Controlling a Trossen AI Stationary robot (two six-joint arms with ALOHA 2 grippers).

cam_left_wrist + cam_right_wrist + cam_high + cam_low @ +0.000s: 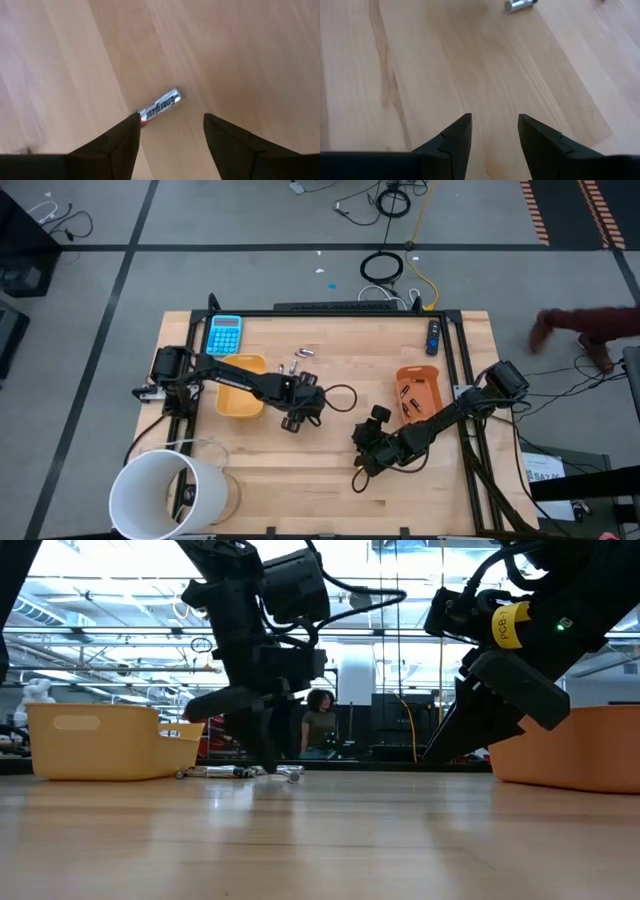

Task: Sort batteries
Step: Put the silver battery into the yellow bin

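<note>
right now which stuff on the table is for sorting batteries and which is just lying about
For the job:
- loose batteries
- Energizer battery by the left gripper
- yellow tray
- orange tray

Lying about:
- blue calculator
- white bucket
- dark remote

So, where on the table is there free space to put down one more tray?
Bare wood runs along the near edge, between the white bucket and the right gripper. The strip between the blue calculator and the orange tray is partly free: loose batteries lie there. The middle is crowded by the left gripper.
</note>
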